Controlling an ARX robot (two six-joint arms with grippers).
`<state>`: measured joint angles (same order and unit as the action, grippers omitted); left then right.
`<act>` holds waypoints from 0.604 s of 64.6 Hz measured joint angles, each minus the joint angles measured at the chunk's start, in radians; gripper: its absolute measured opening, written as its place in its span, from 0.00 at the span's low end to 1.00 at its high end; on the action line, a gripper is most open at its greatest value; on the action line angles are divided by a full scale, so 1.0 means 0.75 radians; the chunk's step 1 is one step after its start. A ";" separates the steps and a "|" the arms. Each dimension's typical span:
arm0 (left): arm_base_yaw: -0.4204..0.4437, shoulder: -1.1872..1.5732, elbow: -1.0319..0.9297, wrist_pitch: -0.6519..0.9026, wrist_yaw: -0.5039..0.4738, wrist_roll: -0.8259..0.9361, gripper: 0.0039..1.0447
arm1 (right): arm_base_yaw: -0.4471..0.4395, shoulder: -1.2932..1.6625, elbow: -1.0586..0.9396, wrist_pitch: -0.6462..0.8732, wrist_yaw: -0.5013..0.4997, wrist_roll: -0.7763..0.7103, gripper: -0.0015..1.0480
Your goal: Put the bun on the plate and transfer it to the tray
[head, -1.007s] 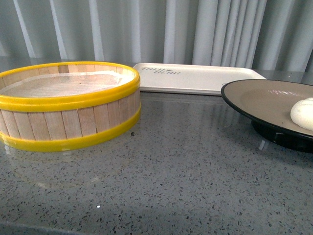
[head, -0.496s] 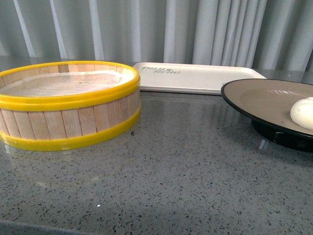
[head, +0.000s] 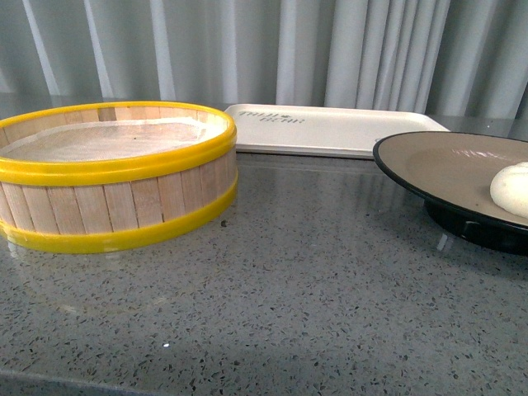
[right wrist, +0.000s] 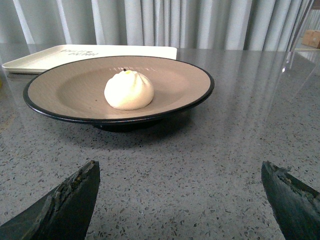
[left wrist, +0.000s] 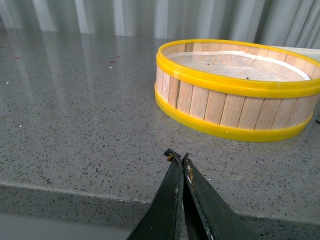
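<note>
We see the bun (right wrist: 129, 90) sitting pleated top up on the plate (right wrist: 55, 95), close to the middle of its beige inside; the plate stands on the grey speckled worktop (head: 313, 289), toward its right side; the tray (head: 346, 132) lies flat behind the plate, toward the worktop's far edge and in front of the pale curtain (head: 289, 49); whether plate and tray touch we cannot tell; the yellow-rimmed wooden steamer basket (head: 115, 206) stands on the left side of the worktop, lined with a pale sheet, its far side near the tray's left corner; the left gripper (left wrist: 178, 160) hangs by the worktop's near edge, its dark fingers pressed together on nothing, the basket ahead of it; the right gripper (right wrist: 179, 167) sits low over the worktop facing the plate, its fingers spread wide and holding nothing.
</note>
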<state>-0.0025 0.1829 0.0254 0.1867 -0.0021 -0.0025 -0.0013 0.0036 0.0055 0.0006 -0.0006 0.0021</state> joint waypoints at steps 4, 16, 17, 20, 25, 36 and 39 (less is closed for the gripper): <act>0.000 -0.044 0.001 -0.045 0.000 0.000 0.04 | 0.000 0.000 0.000 0.000 0.000 0.001 0.92; 0.000 -0.239 0.001 -0.242 0.003 0.001 0.04 | 0.000 0.000 0.000 0.000 0.000 0.000 0.92; 0.000 -0.239 0.001 -0.242 0.003 0.001 0.04 | 0.000 0.000 0.000 0.000 -0.001 0.000 0.92; 0.000 -0.238 0.001 -0.244 0.002 0.000 0.04 | 0.000 0.000 0.000 0.000 -0.001 0.000 0.92; 0.000 -0.238 0.001 -0.248 0.003 0.000 0.04 | 0.000 0.000 0.000 0.000 0.000 0.001 0.92; 0.000 -0.239 0.001 -0.248 0.003 0.000 0.32 | 0.000 0.000 0.000 0.000 0.000 0.001 0.92; 0.000 -0.239 0.001 -0.248 0.003 0.000 0.41 | 0.000 0.000 0.000 0.000 0.000 0.001 0.92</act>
<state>-0.0025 0.0036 0.0257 0.0006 -0.0002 -0.0025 -0.0013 0.0036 0.0055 0.0006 -0.0006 0.0025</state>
